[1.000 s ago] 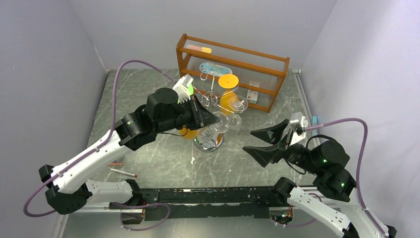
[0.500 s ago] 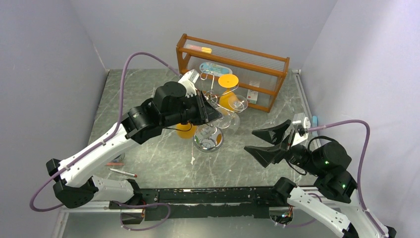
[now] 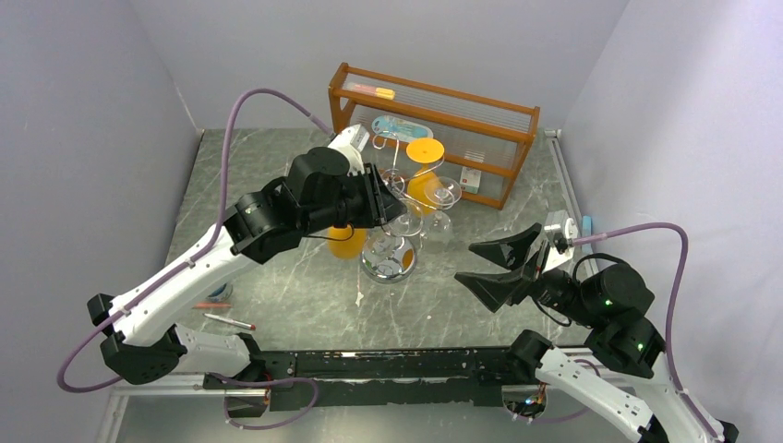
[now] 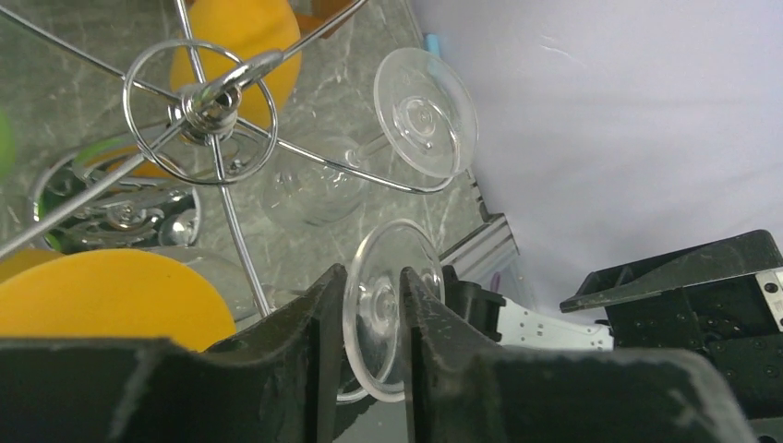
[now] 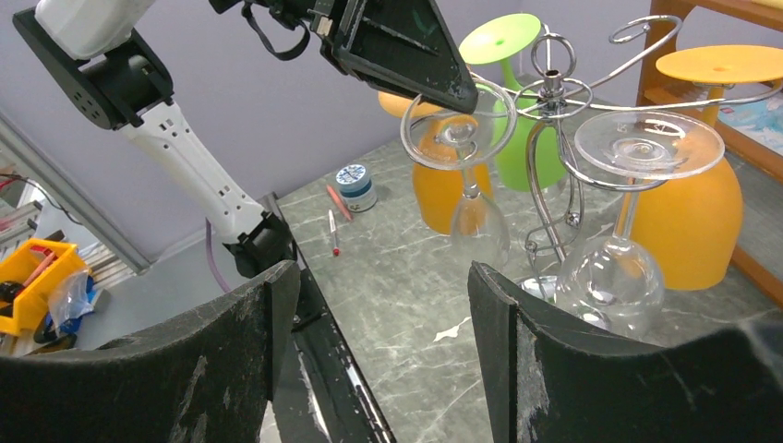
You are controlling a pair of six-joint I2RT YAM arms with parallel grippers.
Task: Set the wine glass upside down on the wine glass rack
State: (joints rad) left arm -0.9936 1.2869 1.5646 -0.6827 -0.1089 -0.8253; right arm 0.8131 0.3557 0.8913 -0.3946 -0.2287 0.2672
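Note:
The clear wine glass (image 5: 479,226) hangs upside down, its round foot (image 4: 380,309) caught in a curled arm of the chrome wine glass rack (image 5: 551,92). My left gripper (image 4: 372,274) stands round that foot. Its jaws are a little wider than the thin disc, so they are open with the foot still between them. From above, the left gripper (image 3: 386,198) is over the rack (image 3: 388,263), and the glass (image 3: 403,224) hangs below it. My right gripper (image 3: 466,263) waits wide open to the right of the rack, with only bare table between its fingers (image 5: 249,351).
A second clear glass (image 5: 646,148) hangs on another rack arm. Orange glasses (image 5: 688,212) and a green one (image 5: 503,37) hang upside down from the rack. The brown wooden shelf (image 3: 434,120) is behind it. Pens (image 3: 231,321) and a small jar (image 5: 355,185) lie near the left arm.
The left arm has carried the glass onto the rack arm, and its jaws have loosened from the foot. The right arm has stayed still.

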